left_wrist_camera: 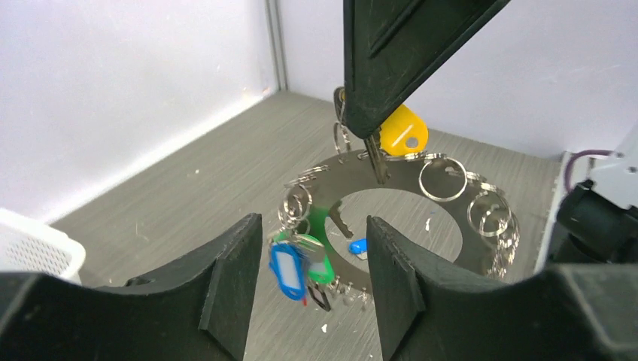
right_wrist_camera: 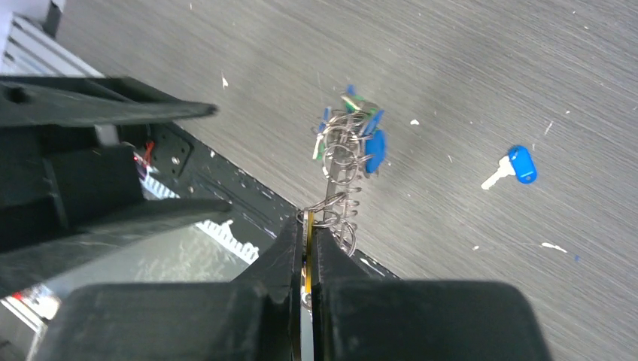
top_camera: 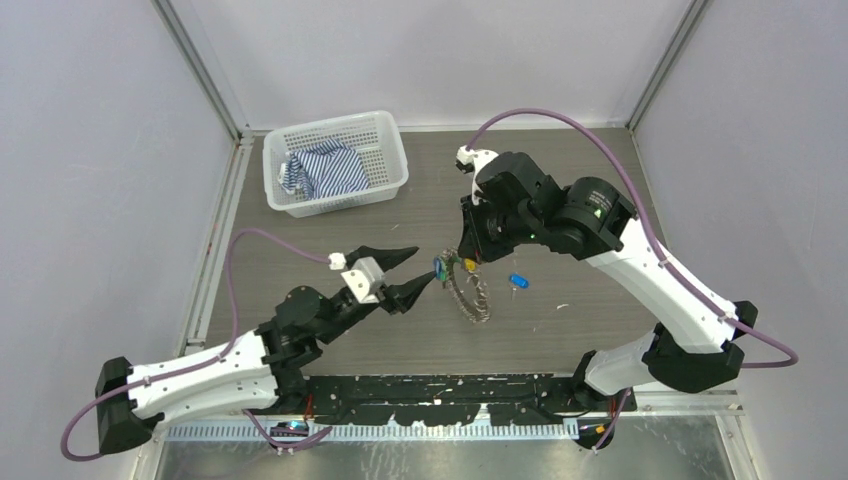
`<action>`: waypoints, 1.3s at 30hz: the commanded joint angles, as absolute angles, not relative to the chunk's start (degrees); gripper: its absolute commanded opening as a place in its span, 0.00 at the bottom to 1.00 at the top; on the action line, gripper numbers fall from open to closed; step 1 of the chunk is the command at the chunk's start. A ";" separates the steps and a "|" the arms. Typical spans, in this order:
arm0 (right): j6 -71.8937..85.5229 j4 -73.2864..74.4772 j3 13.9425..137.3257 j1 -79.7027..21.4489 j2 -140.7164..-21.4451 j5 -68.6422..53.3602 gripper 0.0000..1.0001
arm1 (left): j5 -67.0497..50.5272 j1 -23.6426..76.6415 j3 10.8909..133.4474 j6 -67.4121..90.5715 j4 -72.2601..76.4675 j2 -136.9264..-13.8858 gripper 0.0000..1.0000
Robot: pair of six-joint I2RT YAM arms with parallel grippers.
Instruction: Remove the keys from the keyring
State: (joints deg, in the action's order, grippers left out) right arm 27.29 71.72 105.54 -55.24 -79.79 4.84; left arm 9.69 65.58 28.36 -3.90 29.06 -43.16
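Right gripper (right_wrist_camera: 305, 226) is pinching a yellow key tag on the keyring (top_camera: 468, 292), a flat metal ring fringed with tagged keys (left_wrist_camera: 290, 267). Left gripper (top_camera: 425, 265) is gaping wide beside it. The basket (top_camera: 385, 185) is holding a striped cloth (top_camera: 325, 168).

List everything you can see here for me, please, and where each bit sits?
large thin silvery metal keyring: one, silver, mid-table, hanging from the right arm's jaws
small silvery keys with plastic tags: many, blue, green and yellow tags, on the keyring
loose blue-tagged key: one, lying on the table right of the keyring
white plastic mesh basket: one, far left
blue-and-white striped cloth: one, inside the basket
grey-brown table: one, under everything
purple cables: two, one per arm
left arm: black and white, jaws open beside the tagged keys
right arm: black and white, jaws shut on a yellow key tag
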 commanded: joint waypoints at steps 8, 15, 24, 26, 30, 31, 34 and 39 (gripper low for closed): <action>18.65 81.58 113.11 -55.05 -81.66 -7.19 0.01 | -5.22 65.83 25.43 -9.05 38.33 -42.49 0.50; 18.16 83.11 114.80 -55.06 -82.03 -9.73 0.01 | -11.81 65.78 25.83 -15.68 45.96 -47.11 0.49; 19.83 84.24 117.91 -55.05 -83.91 -7.77 0.01 | -8.90 65.78 30.77 -12.43 42.60 -49.71 0.54; 19.82 84.67 118.60 -55.06 -84.25 -7.61 0.01 | -9.03 65.77 31.38 -11.39 42.51 -49.80 0.54; 20.09 84.34 118.70 -55.05 -84.26 -8.14 0.01 | -7.26 65.81 32.93 -9.49 41.34 -50.83 0.52; 20.25 84.30 118.92 -55.03 -84.38 -8.21 0.01 | -7.13 65.83 33.15 -9.58 40.89 -51.22 0.48; 20.05 84.45 119.78 -55.09 -84.67 -8.61 0.01 | -7.17 65.83 32.87 -9.54 40.96 -52.08 0.40; 19.82 85.10 120.85 -55.07 -84.94 -7.89 0.01 | -5.09 65.83 32.54 -8.73 40.26 -52.64 0.38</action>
State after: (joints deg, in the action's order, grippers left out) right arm 19.84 86.00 117.58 -55.24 -85.25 -7.57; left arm -7.55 65.63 31.20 -10.22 39.46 -52.58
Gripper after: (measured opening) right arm 0.050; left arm 0.383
